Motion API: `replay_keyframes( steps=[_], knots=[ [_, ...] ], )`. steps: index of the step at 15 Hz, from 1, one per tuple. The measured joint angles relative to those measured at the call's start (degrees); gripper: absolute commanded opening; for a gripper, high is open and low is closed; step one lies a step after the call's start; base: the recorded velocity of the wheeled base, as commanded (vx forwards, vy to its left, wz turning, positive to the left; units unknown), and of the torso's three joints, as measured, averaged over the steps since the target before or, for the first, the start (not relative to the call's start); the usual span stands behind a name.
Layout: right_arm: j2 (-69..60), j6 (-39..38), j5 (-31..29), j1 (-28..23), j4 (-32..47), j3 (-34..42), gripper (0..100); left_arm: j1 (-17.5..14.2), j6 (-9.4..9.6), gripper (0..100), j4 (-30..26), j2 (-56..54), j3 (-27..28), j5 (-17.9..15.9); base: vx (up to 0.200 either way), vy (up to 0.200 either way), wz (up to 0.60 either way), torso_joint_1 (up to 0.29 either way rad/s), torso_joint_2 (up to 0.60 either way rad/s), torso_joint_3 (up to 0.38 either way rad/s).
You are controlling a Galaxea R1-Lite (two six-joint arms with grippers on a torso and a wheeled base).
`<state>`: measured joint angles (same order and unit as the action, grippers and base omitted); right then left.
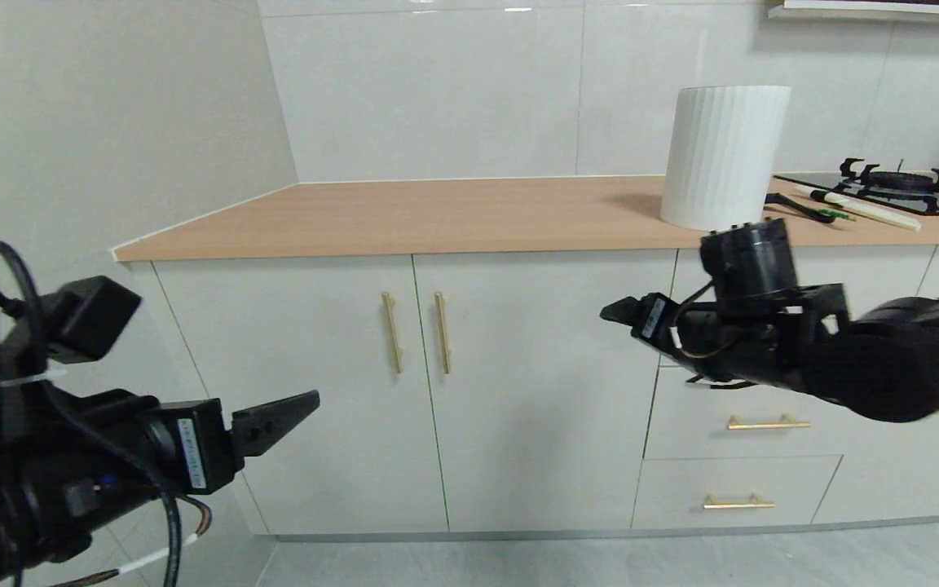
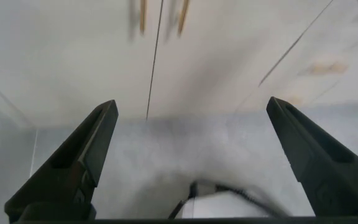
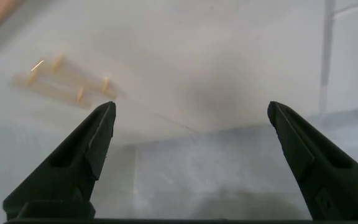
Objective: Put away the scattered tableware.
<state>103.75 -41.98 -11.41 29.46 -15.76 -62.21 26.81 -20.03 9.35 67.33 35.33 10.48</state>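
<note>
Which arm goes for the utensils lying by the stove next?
Right, likely. The right tool is open, just below the counter edge, close to the utensils beside the white container. The left tool, also open, hangs low and far to the other side.

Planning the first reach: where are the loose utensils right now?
In the head view the loose utensils lie on the right part of the countertop, between the white ribbed container and the stove.
</note>
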Motion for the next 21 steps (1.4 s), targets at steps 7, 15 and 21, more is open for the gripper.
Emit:
replay_keyframes(
  steps=[7,15,21],
  knots=[
    [-45.7,22.11,-2.3,-0.28,1.4,28.48,100,-4.68,1.76,100,-6.7,-27.0,-6.01,-0.06,0.0,0.0,0.0,0.0,0.0,0.0],
    [-92.93,38.88,-10.68,-19.87,26.76,37.41,100,-15.31,7.45,100,-21.64,-57.93,-8.96,5.13,0.0,0.0,0.0,0.0,0.0,0.0],
    [-101.55,41.78,-10.89,-29.31,28.81,41.76,100,-23.54,11.67,100,-21.77,-62.84,-12.76,6.84,0.0,0.0,0.0,0.0,0.0,0.0]
  ],
)
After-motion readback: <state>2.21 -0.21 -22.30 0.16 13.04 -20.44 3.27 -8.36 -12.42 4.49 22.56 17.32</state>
